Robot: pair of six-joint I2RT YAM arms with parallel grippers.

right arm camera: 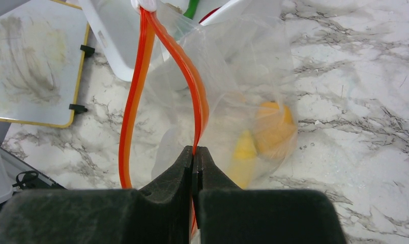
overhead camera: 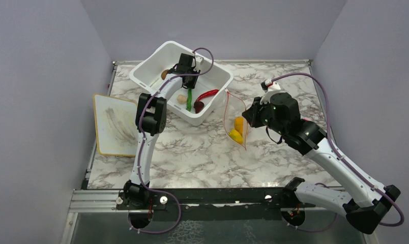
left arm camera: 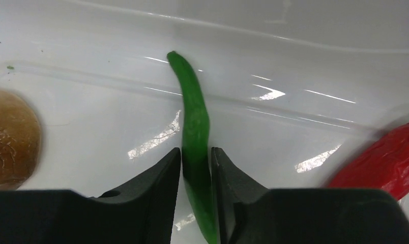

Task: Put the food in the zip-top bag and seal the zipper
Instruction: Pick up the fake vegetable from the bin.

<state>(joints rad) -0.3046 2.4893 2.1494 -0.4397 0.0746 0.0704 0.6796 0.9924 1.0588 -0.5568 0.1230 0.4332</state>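
Note:
My left gripper (overhead camera: 188,87) is down in the white tub (overhead camera: 141,71), shut on the long green pod (left arm camera: 195,127), which runs up between the fingers (left arm camera: 162,175). The pod also shows in the top view (overhead camera: 189,99). The red chili (overhead camera: 206,94) (left arm camera: 385,162), a brown ball (left arm camera: 9,137), a beige mushroom (overhead camera: 181,98) and a dark red piece (overhead camera: 199,106) lie in the tub. My right gripper (right arm camera: 195,152) is shut on the zipper (right arm camera: 190,81) of the clear zip-top bag (overhead camera: 235,122), holding its mouth open. The orange fruit (right arm camera: 273,127) and yellow banana (right arm camera: 243,152) are in the bag.
A whiteboard with a yellow frame (overhead camera: 116,124) lies at the table's left edge. The tub stands at the back centre, its corner touching the bag's mouth. Purple walls close in both sides. Bare marble (overhead camera: 192,157) lies in front.

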